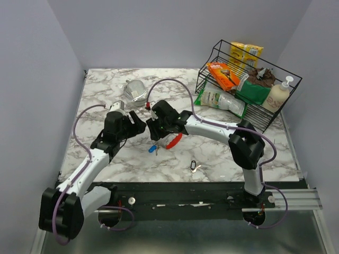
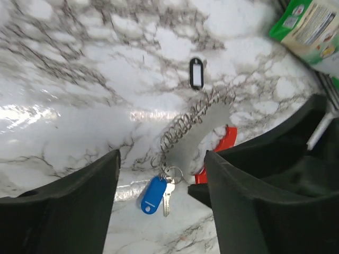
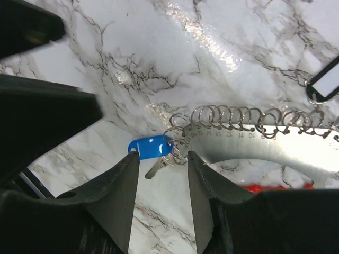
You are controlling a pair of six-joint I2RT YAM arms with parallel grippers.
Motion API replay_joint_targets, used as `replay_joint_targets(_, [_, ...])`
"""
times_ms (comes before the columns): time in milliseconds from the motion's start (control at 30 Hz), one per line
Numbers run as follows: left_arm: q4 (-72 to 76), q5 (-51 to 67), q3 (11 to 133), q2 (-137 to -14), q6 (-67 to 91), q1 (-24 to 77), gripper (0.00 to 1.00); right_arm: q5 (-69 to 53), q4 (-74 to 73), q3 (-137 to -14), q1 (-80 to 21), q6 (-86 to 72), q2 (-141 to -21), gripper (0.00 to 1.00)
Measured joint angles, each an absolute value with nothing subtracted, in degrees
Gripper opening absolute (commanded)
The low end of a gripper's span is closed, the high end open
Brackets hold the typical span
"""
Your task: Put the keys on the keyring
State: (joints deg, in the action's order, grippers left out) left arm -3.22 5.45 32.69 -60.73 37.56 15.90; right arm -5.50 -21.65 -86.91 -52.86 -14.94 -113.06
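Note:
The keyring [image 1: 170,143] lies on the marble table under my right gripper: a curved silver plate [image 3: 280,145] with a row of wire rings [image 3: 238,119] and a red plastic part [image 2: 225,143]. A blue tag [image 3: 151,147] and a small silver key [image 3: 157,168] hang from its end ring. One black key tag with a white centre [image 1: 193,165] lies apart on the table, nearer the front edge. My right gripper [image 3: 161,159] stands open just over the blue tag. My left gripper [image 2: 161,211] is open too, with the blue tag [image 2: 153,194] seen between its fingers.
A black wire basket [image 1: 265,114] with packets and a bottle stands at the back right. A green packet [image 2: 312,32] lies beside it. A clear plastic object [image 1: 135,91] sits at the back of the table, behind the grippers.

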Motion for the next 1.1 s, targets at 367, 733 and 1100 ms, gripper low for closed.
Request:
replay_joint_targets(367, [-11.1,-5.3,34.1,-41.4,39.5,13.6,0.95,-2.3,-26.7,-94.8,-55.5,-15.7,-121.2,0.51])
replay_joint_targets(733, [-12.8,-5.8,33.0,-42.8,39.5,13.5,0.95,-1.7,-30.1,-97.6,-56.9,-16.3,-123.8,0.45])
replay_joint_targets(1100, [-12.6,-5.5,32.3,-44.6,39.3,13.4,0.95,1.1,-33.3,-101.4,-57.6,-16.5,-127.4,0.29])
